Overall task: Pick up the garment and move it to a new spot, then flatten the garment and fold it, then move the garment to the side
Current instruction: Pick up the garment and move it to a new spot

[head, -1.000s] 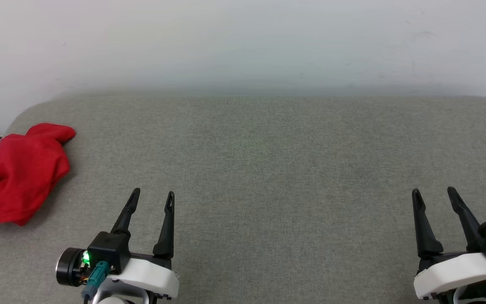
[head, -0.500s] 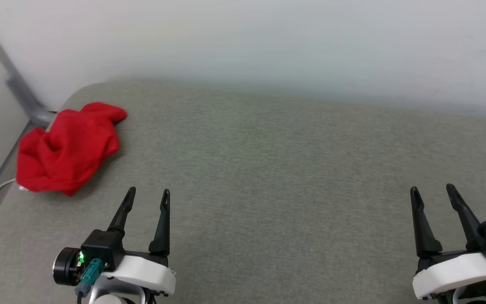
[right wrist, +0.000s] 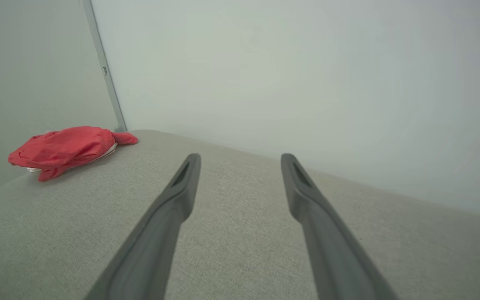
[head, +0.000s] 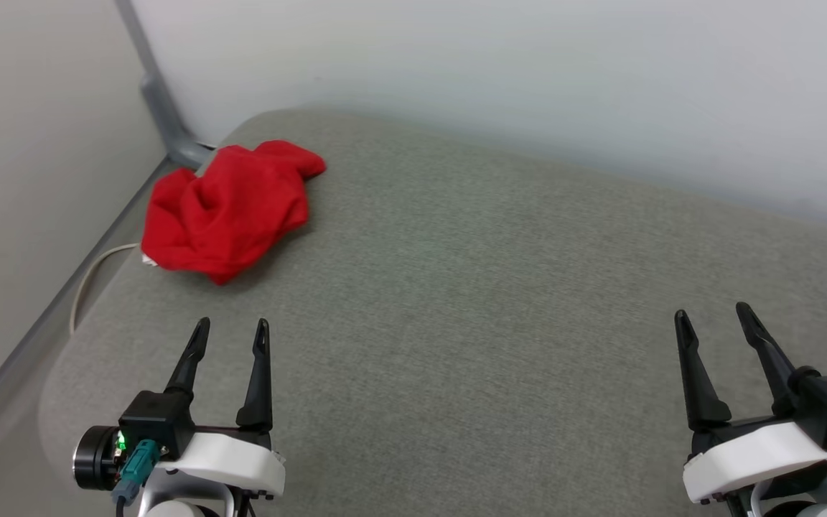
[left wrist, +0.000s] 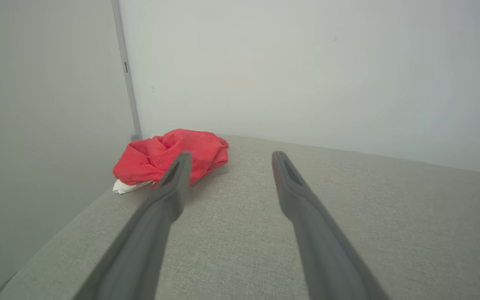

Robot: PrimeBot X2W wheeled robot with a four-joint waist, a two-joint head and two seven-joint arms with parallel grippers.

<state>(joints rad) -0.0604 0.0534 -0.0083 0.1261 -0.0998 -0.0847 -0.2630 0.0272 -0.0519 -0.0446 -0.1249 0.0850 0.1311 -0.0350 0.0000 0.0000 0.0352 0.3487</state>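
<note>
The garment lies crumpled in a red heap at the 10 o'clock corner of the grey fabric surface, near the wall. The left wrist view reveals a white fold under its near edge. The head view catches a pale cable at 9 o'clock. The left hand and right hand hover released, grasping nothing.

left tool parted, right tool parted

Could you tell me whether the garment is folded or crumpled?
Crumpled: the garment lies in a bunched red heap with uneven creases.
</note>
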